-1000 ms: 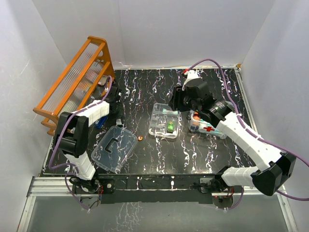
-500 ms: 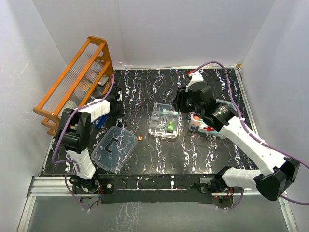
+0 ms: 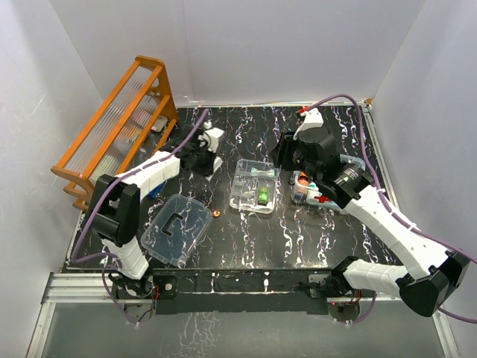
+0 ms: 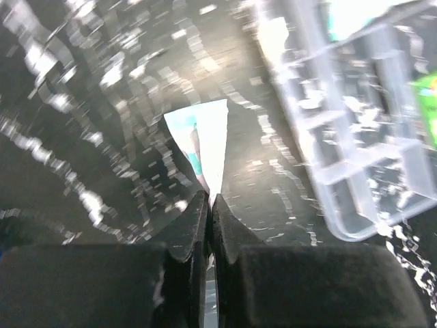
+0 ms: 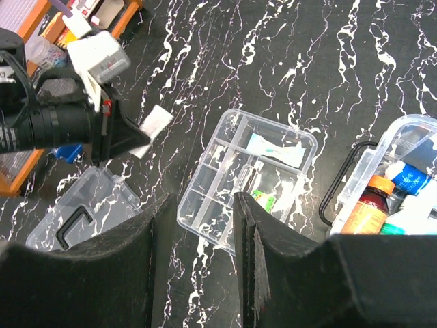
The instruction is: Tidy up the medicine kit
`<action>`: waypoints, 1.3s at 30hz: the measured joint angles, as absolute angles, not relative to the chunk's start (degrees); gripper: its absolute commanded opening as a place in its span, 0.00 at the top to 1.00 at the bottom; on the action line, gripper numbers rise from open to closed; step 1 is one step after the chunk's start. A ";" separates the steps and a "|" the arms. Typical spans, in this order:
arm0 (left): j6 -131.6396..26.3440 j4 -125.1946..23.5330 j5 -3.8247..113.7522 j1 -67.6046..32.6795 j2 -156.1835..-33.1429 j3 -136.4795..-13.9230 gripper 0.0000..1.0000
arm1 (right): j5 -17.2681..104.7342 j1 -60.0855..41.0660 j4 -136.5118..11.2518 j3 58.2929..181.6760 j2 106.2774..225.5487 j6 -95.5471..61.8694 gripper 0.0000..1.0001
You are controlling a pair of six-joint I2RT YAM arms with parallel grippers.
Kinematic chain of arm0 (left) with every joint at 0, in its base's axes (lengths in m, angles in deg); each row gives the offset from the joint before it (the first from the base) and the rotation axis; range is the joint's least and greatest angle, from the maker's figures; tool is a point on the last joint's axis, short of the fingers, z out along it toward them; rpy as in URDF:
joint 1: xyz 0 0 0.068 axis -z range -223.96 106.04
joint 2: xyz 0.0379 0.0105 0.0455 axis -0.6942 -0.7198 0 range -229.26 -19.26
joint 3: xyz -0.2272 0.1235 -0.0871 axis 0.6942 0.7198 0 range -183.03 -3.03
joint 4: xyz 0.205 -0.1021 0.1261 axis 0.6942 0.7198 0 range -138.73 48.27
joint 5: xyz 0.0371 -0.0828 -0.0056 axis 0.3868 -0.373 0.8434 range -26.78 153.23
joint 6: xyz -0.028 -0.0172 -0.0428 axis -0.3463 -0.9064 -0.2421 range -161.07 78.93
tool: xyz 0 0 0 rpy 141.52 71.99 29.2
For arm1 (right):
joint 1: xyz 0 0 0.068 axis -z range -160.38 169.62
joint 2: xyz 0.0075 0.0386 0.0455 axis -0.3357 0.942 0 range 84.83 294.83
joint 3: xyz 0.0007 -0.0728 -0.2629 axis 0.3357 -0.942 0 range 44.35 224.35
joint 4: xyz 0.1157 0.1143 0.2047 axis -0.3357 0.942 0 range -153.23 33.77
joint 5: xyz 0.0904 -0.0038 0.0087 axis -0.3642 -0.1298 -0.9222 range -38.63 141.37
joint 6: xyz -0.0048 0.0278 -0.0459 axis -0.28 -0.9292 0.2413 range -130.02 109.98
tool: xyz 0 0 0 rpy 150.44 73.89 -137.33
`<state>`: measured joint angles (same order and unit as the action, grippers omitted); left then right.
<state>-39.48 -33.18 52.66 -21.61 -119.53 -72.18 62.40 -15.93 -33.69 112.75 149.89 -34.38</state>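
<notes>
Moved: since a second ago we see the left gripper [image 4: 209, 205] swung away from the rack [image 3: 112, 123] toward the middle of the table [image 3: 246, 239]; the right arm has shifted only a little
Hidden: in the overhead view the right arm covers much of the box [image 5: 362, 171], and the right wrist view cuts it off at the edge; a right finger blocks one corner of the lid [image 3: 177, 227]; the left wrist view is blurred, so we cannot read the print on the packet [image 4: 205, 143]; the labels on the bottles [image 5: 372, 205] are too small for us to read
Left pincer: clenched on the lower corner of the small white packet with teal marking; the packet juts out ahead of the tips, apart from the tray [image 3: 237, 200]; we cannot tell whether it touches the table
Right pincer: the right gripper [image 5: 201, 205] has its fingers spread apart with nothing between them; it hangs above the tray, which shows through the gap
Left arm: reaches low and diagonally from its base toward the far right, ending just left of the tray
Right arm: arches high from the near right, wrist turned down and leftward
Kit: tray at mid-table holding a green packet [image 5: 263, 199]; box just to its right with bottles inside; lid flat at near left, dark handle up, well apart from the box
</notes>
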 measured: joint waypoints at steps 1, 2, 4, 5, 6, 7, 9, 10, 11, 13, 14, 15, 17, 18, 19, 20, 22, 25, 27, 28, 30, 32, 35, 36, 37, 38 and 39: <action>-37.34 -33.79 51.83 -19.97 -119.15 -72.50 1.00 | 62.51 -15.93 -33.77 112.66 149.71 -34.43 0.64; -35.24 -34.27 50.97 -18.25 -118.91 -72.85 0.99 | 62.69 -15.93 -33.97 112.42 149.52 -34.47 0.64; -31.33 -35.25 48.81 -15.27 -118.89 -73.75 0.99 | 63.14 -15.93 -33.90 111.99 149.02 -34.62 0.64; -29.39 -35.51 47.41 -13.79 -119.00 -74.36 0.99 | 63.43 -15.93 -33.75 111.92 148.84 -34.78 0.64; -27.64 -35.58 45.97 -12.41 -119.15 -75.13 0.99 | 63.69 -15.93 -33.77 111.92 148.64 -34.89 0.64; -26.06 -35.82 44.74 -11.38 -119.42 -76.07 0.99 | 63.95 -15.93 -33.75 111.92 148.40 -35.08 0.64; -22.98 -36.80 42.89 -10.18 -120.62 -78.34 0.99 | 64.76 -15.93 -33.60 111.92 147.66 -35.43 0.64; -21.47 -37.28 42.17 -9.85 -121.47 -79.61 0.99 | 65.20 -15.93 -33.47 111.92 147.14 -35.52 0.64; -19.88 -37.85 41.51 -9.57 -122.56 -81.01 0.99 | 65.70 -15.93 -33.38 111.92 146.59 -35.65 0.64; -16.47 -38.22 40.77 -8.70 -125.14 -83.83 0.99 | 67.10 -15.93 -32.99 111.92 145.34 -35.85 0.63; -14.72 -37.96 40.70 -8.37 -126.65 -85.42 1.00 | 68.06 -15.93 -32.57 111.92 144.56 -35.96 0.63; -13.28 -37.57 40.85 -8.02 -128.01 -86.91 1.00 | 69.00 -15.93 -32.07 111.92 143.75 -36.09 0.63; -9.85 -36.39 41.29 -6.88 -131.87 -91.00 1.00 | 71.08 -15.93 -31.04 111.92 142.22 -36.37 0.63; -8.23 -35.78 41.66 -6.23 -133.82 -92.92 1.00 | 72.39 -15.93 -30.45 111.92 141.32 -36.59 0.62; -6.76 -35.23 42.12 -5.57 -135.53 -94.58 1.00 | 73.66 -15.93 -29.97 111.92 140.40 -36.88 0.62; -5.23 -34.75 42.78 -4.94 -137.01 -95.80 1.00 | 74.90 -15.93 -29.66 111.92 139.51 -37.07 0.62; -2.41 -33.63 43.98 -3.93 -139.28 -97.57 1.00 | 77.24 -15.93 -28.81 111.92 137.76 -37.25 0.62; 1.39 -31.97 45.82 -2.71 -141.49 -99.24 1.00 | 79.76 -15.93 -27.85 111.92 135.79 -37.38 0.62; 3.47 -31.17 46.76 -2.29 -141.97 -100.07 1.00 | 80.87 -15.89 -27.15 111.92 134.87 -37.42 0.62; 4.56 -30.86 47.30 -2.20 -142.08 -100.55 1.00 | 81.22 -15.89 -27.00 111.92 134.68 -37.42 0.62; 6.57 -30.47 47.98 -2.20 -142.28 -101.51 1.00 | 81.68 -15.89 -26.78 111.92 134.57 -37.44 0.61; 8.43 -30.31 48.66 -2.20 -142.50 -102.38 0.99 | 81.70 -15.89 -26.49 111.92 134.70 -37.53 0.61; 11.14 -29.37 49.55 -2.20 -142.98 -103.48 0.98 | 81.70 -15.89 -25.62 111.92 134.70 -37.62 0.61; 11.77 -28.78 49.82 -2.20 -143.28 -103.93 0.98 | 81.70 -15.89 -25.55 111.92 134.70 -37.64 0.61; 12.47 -28.06 50.10 -2.20 -143.77 -104.70 0.98 | 81.68 -15.89 -25.49 111.92 134.70 -37.68 0.61; 13.04 -27.34 50.32 -2.18 -144.42 -105.42 0.98 | 81.66 -15.89 -25.36 111.92 134.70 -37.77 0.61; 13.48 -26.66 50.38 -2.14 -145.05 -106.08 0.98 | 81.66 -15.89 -25.21 111.92 134.70 -37.82 0.61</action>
<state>13.48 -26.66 50.38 -2.14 -145.05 -106.08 81.66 -15.89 -25.21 111.92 134.70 -37.82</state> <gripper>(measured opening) 0.022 0.384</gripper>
